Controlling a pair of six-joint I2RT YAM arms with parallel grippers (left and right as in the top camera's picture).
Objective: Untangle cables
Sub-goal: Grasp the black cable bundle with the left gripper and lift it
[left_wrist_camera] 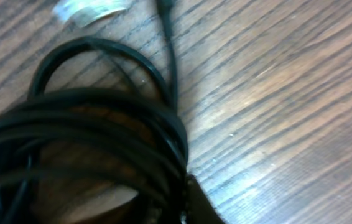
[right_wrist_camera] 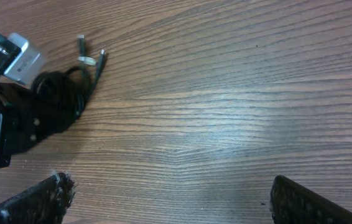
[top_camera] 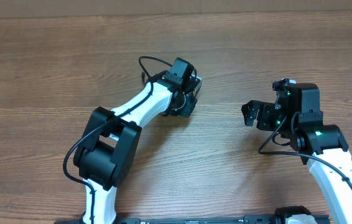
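Although the left wrist view is close and soft, it shows the cables (left_wrist_camera: 95, 130) as a tight black coil lying on the bench (left_wrist_camera: 288, 93). The left gripper (left_wrist_camera: 194, 200) sits at the coil's lower edge, its jaws closed and apparently pinching strands of the bundle.

From the right wrist view, the bundle lies far left, partly under that gripper, with two plug ends (right_wrist_camera: 81, 41) trailing free just beyond it. The right gripper (right_wrist_camera: 173, 205) hangs above bare wood, well apart from the bundle, with its jaws spread wide and holding nothing.

Overhead, the left arm (top_camera: 138, 106) reaches to mid-bench and covers most of the coil. The right arm (top_camera: 334, 168) is off to the side, facing it.

The step in hand looks like the first grasp, with one side anchoring the knot. Next, the right arm would need to travel across, pick a loose end near the plugs and draw it out gently without tightening the loops.
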